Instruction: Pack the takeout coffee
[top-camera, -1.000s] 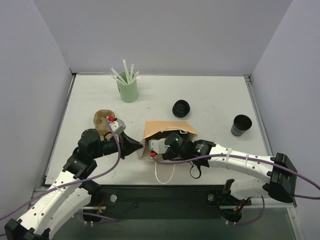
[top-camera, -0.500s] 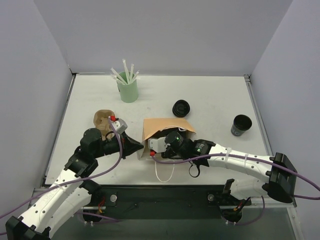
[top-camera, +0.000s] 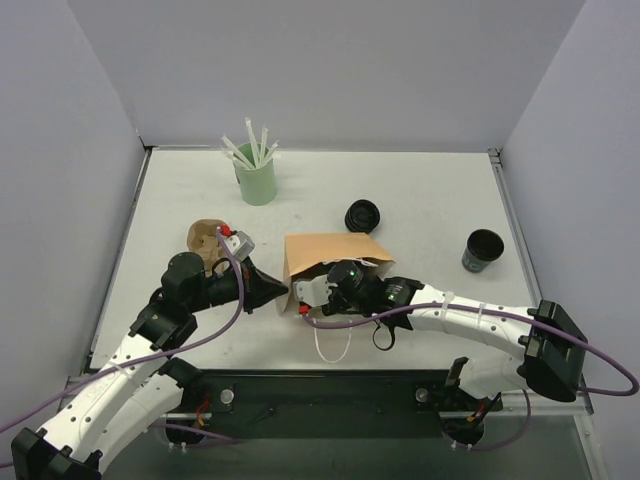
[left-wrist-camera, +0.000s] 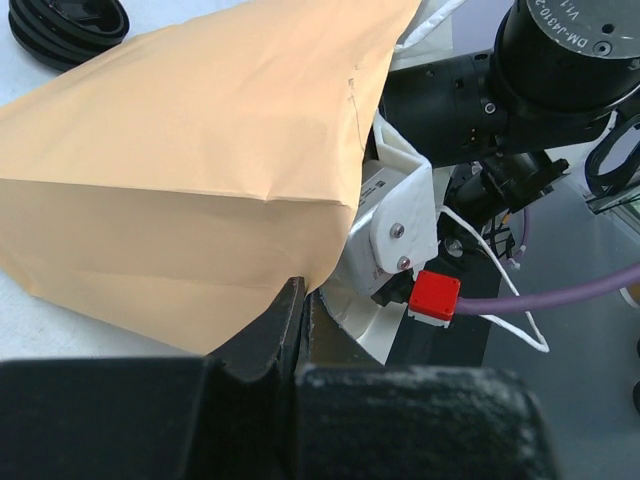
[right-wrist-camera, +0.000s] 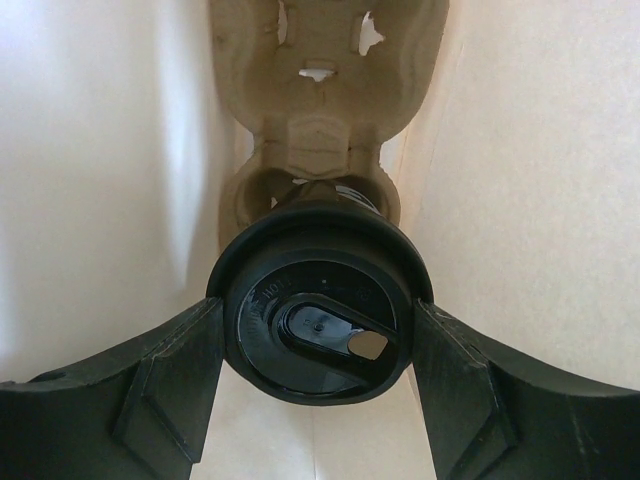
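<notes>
The takeout coffee (right-wrist-camera: 318, 320), a black cup with its lid on, is inside the brown paper bag (top-camera: 330, 252). My right gripper (right-wrist-camera: 318, 325) is shut on it, a finger pressed on each side of the lid. Just beyond the cup a brown pulp carrier (right-wrist-camera: 320, 120) lies in the bag, and the cup's lower end sits at one of its pockets. From above, the cup and the right fingers are hidden by the bag. My left gripper (left-wrist-camera: 298, 300) is shut on the bag's rim at its left corner (top-camera: 285, 292).
A second pulp carrier (top-camera: 205, 240) lies behind the left arm. A mint-green cup of white straws (top-camera: 256, 180) stands at the back. A stack of black lids (top-camera: 363, 216) lies beyond the bag, and an open black cup (top-camera: 484, 250) stands at the right. The bag's white handle (top-camera: 330, 345) trails toward the near edge.
The bag has shifted slightly left and away. The left gripper has stayed at the rim, and the right arm has reached a little further into the bag.
</notes>
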